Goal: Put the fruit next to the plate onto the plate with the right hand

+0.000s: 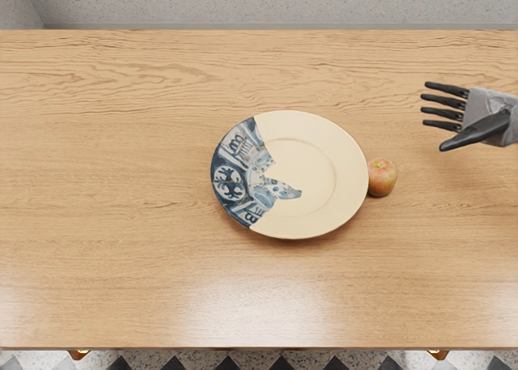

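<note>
Wooden table [121, 265], checkered floor [243, 362], grey wall [243, 2] behind, apple [382, 176] beside plate [324, 176], right robot hand [473, 115] spread wide

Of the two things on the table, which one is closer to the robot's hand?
The reddish apple, at the right rim of the plate, is closer to the open right hand. The plate, cream with a blue pattern, lies farther left.

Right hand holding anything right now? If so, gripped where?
Nothing is held. The right hand hangs open, fingers spread, over bare table, apart from the apple, which sits beside the plate at its right rim.
</note>
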Available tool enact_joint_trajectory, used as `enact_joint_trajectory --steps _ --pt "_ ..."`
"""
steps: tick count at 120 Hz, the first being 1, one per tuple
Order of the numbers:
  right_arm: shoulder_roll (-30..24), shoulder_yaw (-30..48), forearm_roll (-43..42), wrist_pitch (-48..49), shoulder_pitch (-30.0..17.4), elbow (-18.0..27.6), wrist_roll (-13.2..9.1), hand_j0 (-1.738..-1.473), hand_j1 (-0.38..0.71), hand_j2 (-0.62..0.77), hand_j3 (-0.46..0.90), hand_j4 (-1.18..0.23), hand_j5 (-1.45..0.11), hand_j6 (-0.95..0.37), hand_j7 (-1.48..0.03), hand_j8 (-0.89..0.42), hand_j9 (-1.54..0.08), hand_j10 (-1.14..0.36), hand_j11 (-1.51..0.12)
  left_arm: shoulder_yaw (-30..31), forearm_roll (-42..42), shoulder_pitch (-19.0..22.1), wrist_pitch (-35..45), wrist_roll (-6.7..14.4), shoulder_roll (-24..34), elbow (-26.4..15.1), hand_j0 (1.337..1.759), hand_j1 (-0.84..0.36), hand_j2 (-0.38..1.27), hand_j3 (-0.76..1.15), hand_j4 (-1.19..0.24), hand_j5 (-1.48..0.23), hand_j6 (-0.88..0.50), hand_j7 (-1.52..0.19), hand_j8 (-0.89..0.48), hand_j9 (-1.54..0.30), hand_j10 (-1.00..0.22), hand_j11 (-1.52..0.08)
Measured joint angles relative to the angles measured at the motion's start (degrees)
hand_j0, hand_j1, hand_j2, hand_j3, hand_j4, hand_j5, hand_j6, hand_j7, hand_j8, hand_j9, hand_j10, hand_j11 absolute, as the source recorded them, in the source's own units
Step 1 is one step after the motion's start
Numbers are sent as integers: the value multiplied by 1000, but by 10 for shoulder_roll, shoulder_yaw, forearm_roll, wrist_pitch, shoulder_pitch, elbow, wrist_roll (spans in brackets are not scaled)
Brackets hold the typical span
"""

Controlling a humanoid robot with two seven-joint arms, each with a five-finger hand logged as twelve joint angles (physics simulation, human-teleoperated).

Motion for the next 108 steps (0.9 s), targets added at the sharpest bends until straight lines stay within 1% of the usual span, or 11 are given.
enact_joint_trajectory --steps 34,45,51,68,76,82,96,103,108 --pt "-9 -11 5 0 3 -8 0 -1658 -349 1 0 0 0 1 0 1 0 1 0 0 0 0 0 0 0 0 1658 337 2 0 -11 -13 -11 -13 -11 -13 -10 -13" --pt "-17 -21 7 0 15 -8 0 -1658 -349 1 0 0 0 2 0 1 0 1 0 0 0 0 0 0 0 0 1658 337 2 0 -11 -13 -11 -13 -11 -13 -10 -13" --pt "-20 -48 6 0 31 -9 0 -1658 -349 1 0 0 0 2 0 2 0 1 0 0 0 0 0 0 0 0 1658 337 2 0 -11 -13 -11 -13 -11 -13 -10 -13" --pt "-51 -174 4 0 101 -5 0 -1658 -349 1 0 0 0 1 0 1 0 1 0 0 0 0 0 0 0 0 1658 337 2 0 -10 -13 -11 -13 -10 -13 -10 -13" --pt "-63 -212 -17 0 129 3 0 -1658 -349 1 0 0 0 1 0 1 0 1 0 0 0 0 0 0 0 0 1658 337 2 0 -10 -13 -11 -13 -10 -13 -10 -13" --pt "-78 -230 -32 0 142 28 0 -1658 -349 1 0 0 0 0 0 0 0 0 0 0 0 0 0 0 0 0 1658 337 2 0 -10 -13 -10 -13 -10 -13 -10 -13" --pt "-132 -262 -55 -3 155 141 0 -1658 -349 1 0 -1 0 -1 0 -1 0 0 0 0 0 0 0 0 0 0 1658 337 2 0 -11 -13 -11 -13 -11 -13 -10 -13" --pt "-146 -272 -83 -40 157 203 0 -1658 -348 0 0 -2 -1 -2 -1 -2 -1 -2 -1 0 0 0 0 0 0 0 1658 337 2 0 -11 -13 -11 -13 -11 -13 -10 -13" --pt "-152 -283 -99 -82 158 237 0 -1658 -347 0 0 -3 -3 -3 -2 -3 -2 -3 -2 0 0 0 0 0 0 0 1658 337 2 0 -11 -14 -11 -13 -11 -13 -11 -13"
